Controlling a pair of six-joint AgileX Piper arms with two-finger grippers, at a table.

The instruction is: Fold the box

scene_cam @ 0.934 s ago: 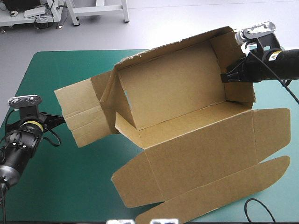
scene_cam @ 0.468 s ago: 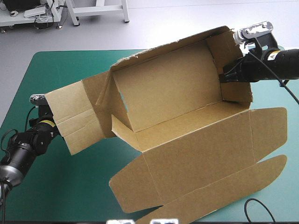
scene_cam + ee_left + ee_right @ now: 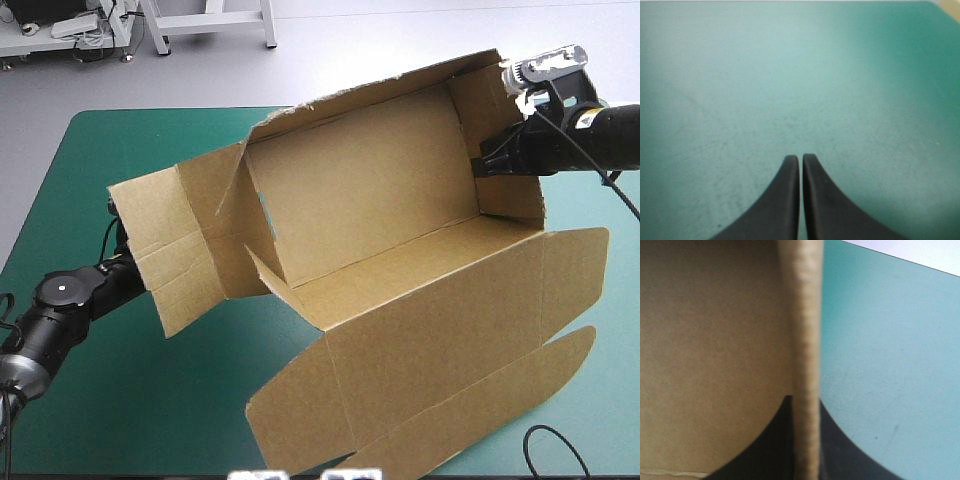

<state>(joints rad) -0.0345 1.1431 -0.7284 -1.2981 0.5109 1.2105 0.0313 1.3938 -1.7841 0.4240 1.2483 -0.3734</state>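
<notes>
High camera overlooks the table (image 3: 150,400); wrist cameras sit close, right one against the box (image 3: 380,190) wall.

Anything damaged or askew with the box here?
The box sits skewed across the table, its far wall's rim ragged near the left corner. The left end flap splays outward, unfolded, while the right hand pinches the right wall.

Left gripper (image 3: 801,159), jaws together, over teal-green cover (image 3: 790,75)
</notes>
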